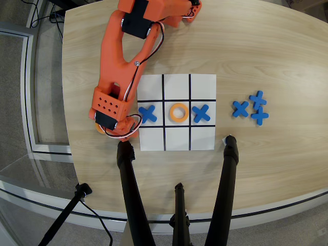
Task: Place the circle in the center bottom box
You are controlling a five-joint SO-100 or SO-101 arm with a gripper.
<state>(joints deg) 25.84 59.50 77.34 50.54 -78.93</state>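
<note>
So, overhead view, starting from the left edge of the wooden table (277,56): the orange arm (115,56) comes in from the far edge near the top-left corner and reaches down towards the near edge, staying on the left side of the table. Its red, white and black wires (134,123) loop out by the wrist.

The gripper (105,128) points down at the tabletop just off the left edge of the white grid sheet (202,138). The wrist block covers the fingers, so honestly I can't tell if the pincer is released or clenched. Poking out from under it on the left is a sliver of an orange foam ring (99,128), lying on bare wood outside the grid, closer to the table's near edge than the far one.

Moving right onto the grid: the middle row holds a blue cross (147,114) in the left cell, a second orange ring (179,112) in the very centre cell, and another blue cross (201,113) in the right cell. The middle cell of the base-side row (177,87), the row facing the far edge, is bare white, same as the rest of that row and the whole near row.

Further right, towards the right edge, three spare blue crosses (258,106) sit bunched together, two of them touching. Black tripod legs (228,169) rest along the near edge
</note>
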